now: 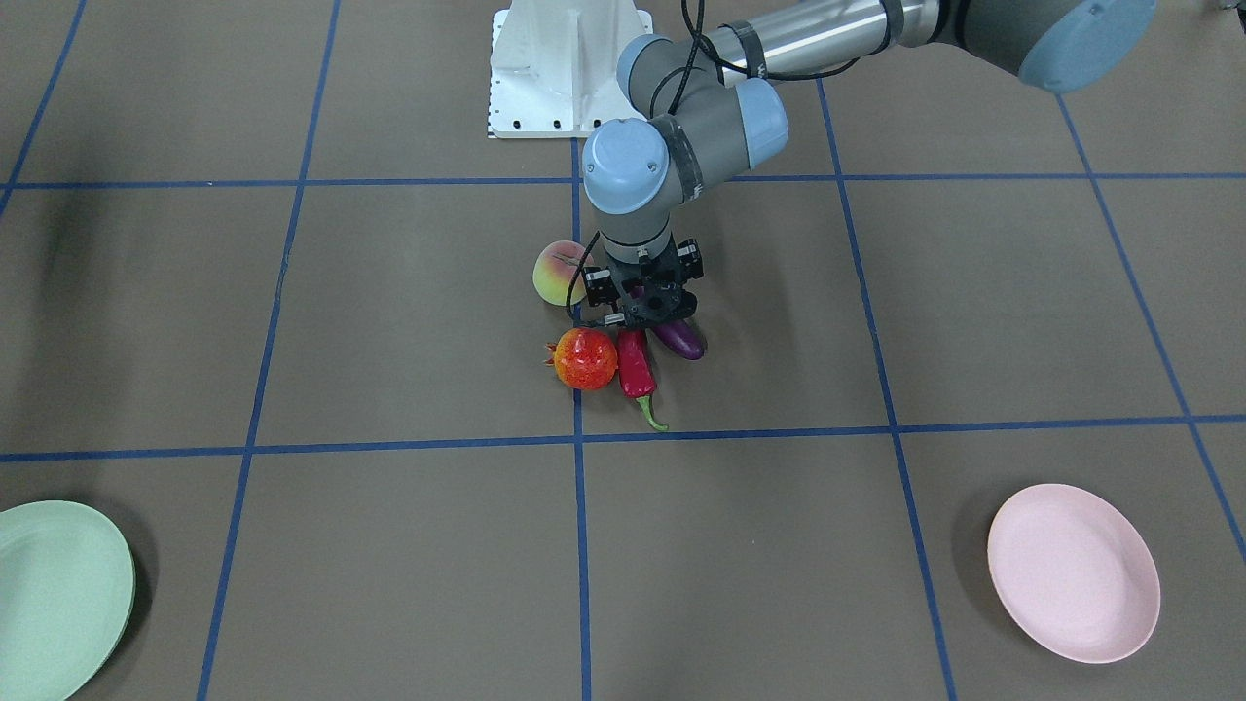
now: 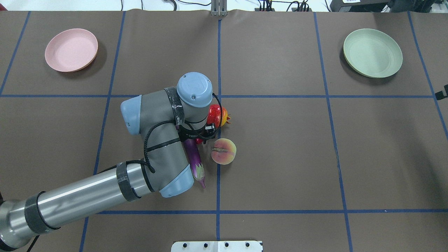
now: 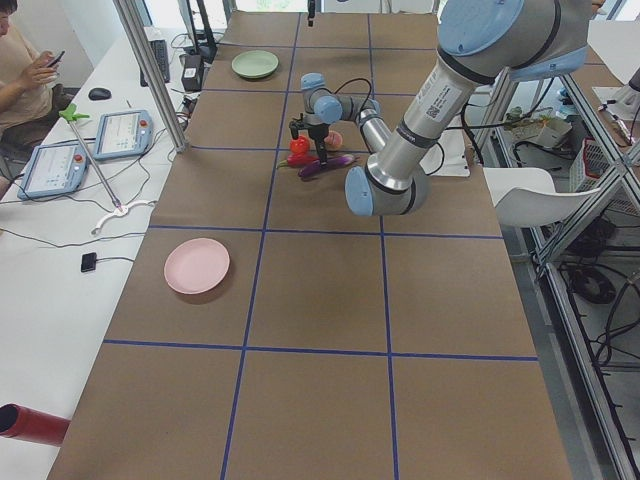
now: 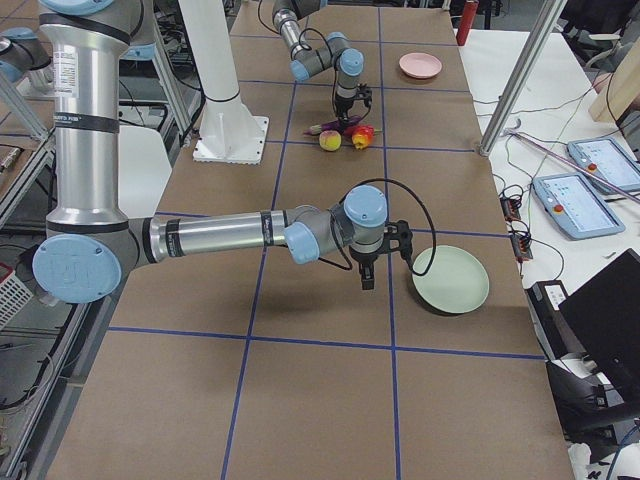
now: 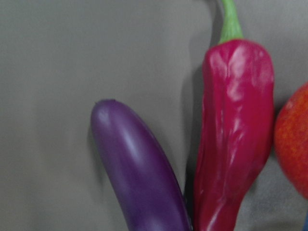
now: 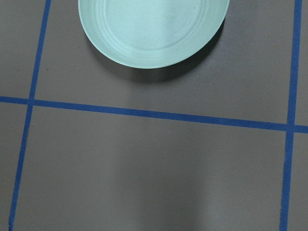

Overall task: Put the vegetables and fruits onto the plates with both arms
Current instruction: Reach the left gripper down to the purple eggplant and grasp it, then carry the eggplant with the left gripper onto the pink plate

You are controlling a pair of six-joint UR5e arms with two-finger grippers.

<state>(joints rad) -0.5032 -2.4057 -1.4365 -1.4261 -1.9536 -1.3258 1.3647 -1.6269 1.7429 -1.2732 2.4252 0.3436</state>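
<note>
The purple eggplant [image 2: 194, 158], red chili pepper [image 1: 635, 365], pomegranate-like fruit [image 1: 585, 358] and peach [image 1: 557, 273] lie clustered at the table's middle. My left gripper [image 1: 650, 310] hangs low over the eggplant [image 5: 139, 168], beside the chili [image 5: 236, 130]. Its jaws look open, and the wrist hides the fingertips. The eggplant rests on the table. The pink plate [image 2: 71, 50] sits far left with nothing on it. The green plate [image 2: 372, 52] sits far right, also bare. My right gripper [image 4: 367, 278] hovers just short of the green plate [image 6: 154, 29]; it is open.
The white robot base [image 1: 569, 68] stands at the near middle edge. Blue tape lines grid the brown table. A person [image 3: 25, 70] sits at a side desk with tablets [image 3: 122, 132], off the table's far side.
</note>
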